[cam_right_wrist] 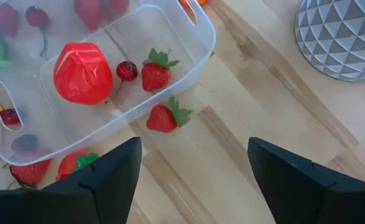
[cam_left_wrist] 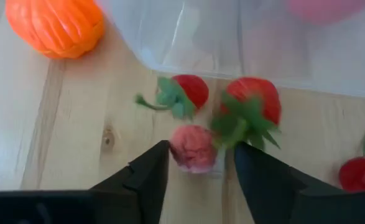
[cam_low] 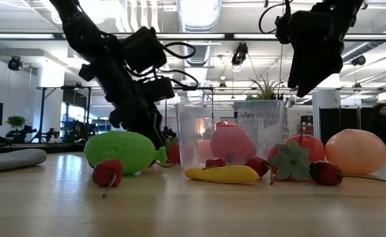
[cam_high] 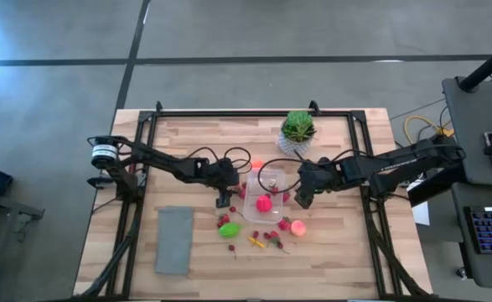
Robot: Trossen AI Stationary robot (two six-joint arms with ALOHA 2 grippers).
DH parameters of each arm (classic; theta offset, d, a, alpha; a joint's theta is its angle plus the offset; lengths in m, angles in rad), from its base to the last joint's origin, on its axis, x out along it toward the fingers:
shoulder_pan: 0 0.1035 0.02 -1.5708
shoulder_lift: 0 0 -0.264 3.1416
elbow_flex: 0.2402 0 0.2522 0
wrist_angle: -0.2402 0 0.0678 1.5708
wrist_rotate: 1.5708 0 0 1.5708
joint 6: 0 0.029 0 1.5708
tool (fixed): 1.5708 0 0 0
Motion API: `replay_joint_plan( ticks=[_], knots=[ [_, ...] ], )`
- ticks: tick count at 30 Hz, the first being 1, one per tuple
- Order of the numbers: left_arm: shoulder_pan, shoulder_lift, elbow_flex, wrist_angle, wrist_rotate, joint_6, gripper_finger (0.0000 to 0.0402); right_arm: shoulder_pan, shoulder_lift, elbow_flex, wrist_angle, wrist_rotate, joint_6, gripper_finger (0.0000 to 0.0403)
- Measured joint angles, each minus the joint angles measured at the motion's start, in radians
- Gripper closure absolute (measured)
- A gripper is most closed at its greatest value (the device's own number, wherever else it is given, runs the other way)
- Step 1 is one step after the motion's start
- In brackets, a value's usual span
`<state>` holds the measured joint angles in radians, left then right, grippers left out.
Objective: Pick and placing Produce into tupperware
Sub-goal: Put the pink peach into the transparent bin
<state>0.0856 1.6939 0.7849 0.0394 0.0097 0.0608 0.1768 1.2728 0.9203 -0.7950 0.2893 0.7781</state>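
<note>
The clear tupperware [cam_high: 265,189] stands mid-table and holds a red piece [cam_right_wrist: 83,73], a cherry and a strawberry [cam_right_wrist: 156,71]. Loose produce lies around it: a green piece [cam_high: 229,229], a peach ball [cam_high: 297,227], a yellow bit [cam_low: 222,174] and an orange pumpkin [cam_left_wrist: 55,25]. My left gripper [cam_high: 222,201] is low at the tub's left side, slanting down, open, with a pink raspberry [cam_left_wrist: 193,148] between its fingertips; two strawberries [cam_left_wrist: 250,106] lie just beyond. My right gripper [cam_high: 300,197] hangs open above the table at the tub's right side, empty. My left gripper has the pink raspberry between its fingertips. One finger [cam_left_wrist: 154,174] stands right at the berry's side [cam_left_wrist: 173,149], the other a little apart from it; whether either touches it I cannot tell. The fingers slant down from the table's left. The berry lies on the table.
A potted green plant [cam_high: 298,130] in a white faceted pot [cam_right_wrist: 341,37] stands behind the tub at the far right. A flat grey rectangle [cam_high: 174,239] lies near the front left. A strawberry [cam_right_wrist: 163,117] lies against the tub's outer wall below my right gripper.
</note>
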Motion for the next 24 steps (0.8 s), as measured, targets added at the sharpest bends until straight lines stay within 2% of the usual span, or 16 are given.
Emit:
replay_joint_plan(
  ticks=[11,17,24],
  knots=[
    [0.000,0.000,0.000,0.005,0.000,0.000,0.0324,0.000,0.000,0.000,0.002,0.000,0.007,0.0106],
    [0.000,-0.013,0.000,-0.007,-0.019,0.000,0.0335,0.000,0.000,0.000,0.002,0.000,0.008,0.0111],
    [0.000,-0.181,0.028,-0.083,-0.159,0.007,0.0336,0.000,0.000,0.000,0.017,0.001,-0.001,0.0109]
  ],
)
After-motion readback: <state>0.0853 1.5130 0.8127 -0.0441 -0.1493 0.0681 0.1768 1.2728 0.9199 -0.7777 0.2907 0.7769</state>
